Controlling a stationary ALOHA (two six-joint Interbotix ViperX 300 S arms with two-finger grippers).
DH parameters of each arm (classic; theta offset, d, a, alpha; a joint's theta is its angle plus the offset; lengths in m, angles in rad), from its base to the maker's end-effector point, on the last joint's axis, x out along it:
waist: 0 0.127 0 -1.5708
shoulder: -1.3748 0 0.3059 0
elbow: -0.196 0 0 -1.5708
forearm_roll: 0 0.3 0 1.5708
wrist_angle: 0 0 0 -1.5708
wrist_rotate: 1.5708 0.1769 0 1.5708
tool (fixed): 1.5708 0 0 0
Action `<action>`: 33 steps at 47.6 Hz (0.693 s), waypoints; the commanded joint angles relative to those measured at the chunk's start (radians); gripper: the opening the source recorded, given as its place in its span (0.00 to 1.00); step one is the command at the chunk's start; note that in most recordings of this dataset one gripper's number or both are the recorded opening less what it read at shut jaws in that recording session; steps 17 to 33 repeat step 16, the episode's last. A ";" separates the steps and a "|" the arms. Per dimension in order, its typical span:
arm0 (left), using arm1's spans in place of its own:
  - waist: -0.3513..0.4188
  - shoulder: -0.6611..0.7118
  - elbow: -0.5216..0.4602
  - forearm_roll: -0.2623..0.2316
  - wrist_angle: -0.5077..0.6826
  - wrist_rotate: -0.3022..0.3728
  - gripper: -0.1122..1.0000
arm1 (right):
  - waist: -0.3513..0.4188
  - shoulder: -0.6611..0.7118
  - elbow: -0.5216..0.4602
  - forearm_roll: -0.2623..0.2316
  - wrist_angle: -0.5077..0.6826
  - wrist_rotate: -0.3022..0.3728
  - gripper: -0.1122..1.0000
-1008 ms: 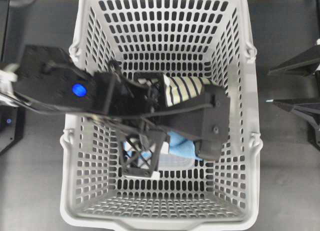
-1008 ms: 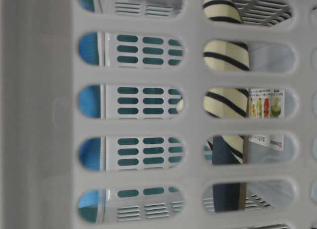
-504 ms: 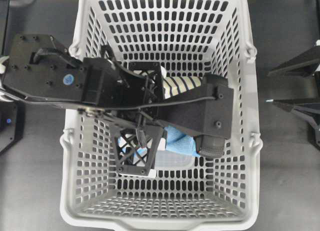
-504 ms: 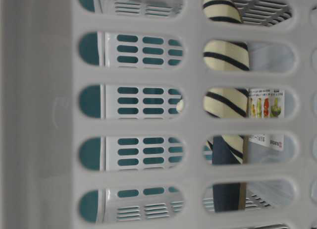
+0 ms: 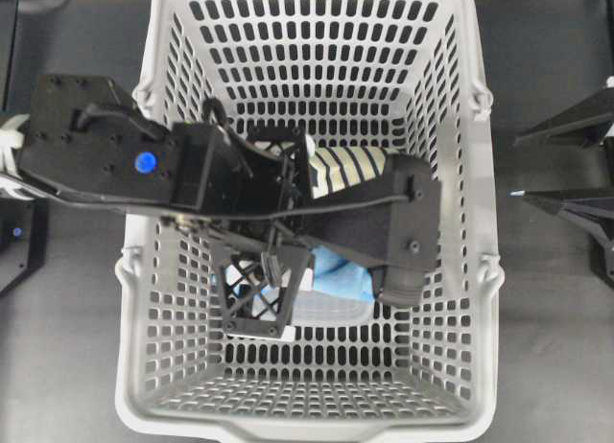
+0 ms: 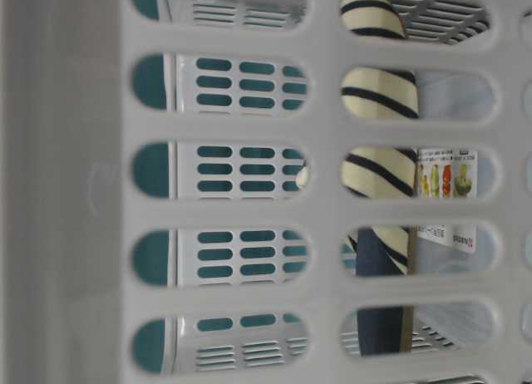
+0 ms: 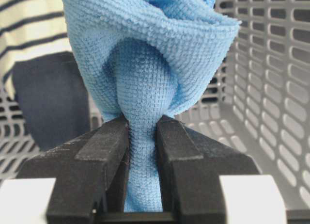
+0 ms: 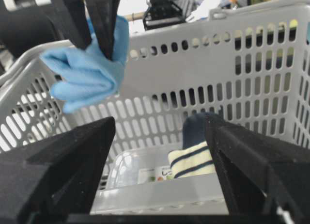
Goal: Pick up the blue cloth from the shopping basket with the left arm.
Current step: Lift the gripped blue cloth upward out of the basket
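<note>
The blue cloth hangs bunched from my left gripper, whose jaws are shut on a pinched fold of it. From the right wrist view the cloth dangles clear above the floor of the shopping basket, near rim height. In the overhead view the left arm reaches across the basket, and a corner of the cloth shows under it. My right gripper stands open outside the basket's right wall with nothing between its fingers.
A navy and cream striped slipper lies in the basket, also visible through the slots. A clear plastic container with a printed label rests on the basket floor beside it. The basket's slotted walls rise on every side.
The left arm has risen and shifted with the cloth in its jaws. The blue that showed through the wall slots at table level a second ago is gone. The right arm has not moved.
</note>
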 commanded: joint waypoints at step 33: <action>-0.003 -0.147 0.156 0.003 -0.104 -0.014 0.23 | 0.000 0.005 -0.005 0.003 -0.006 0.003 0.75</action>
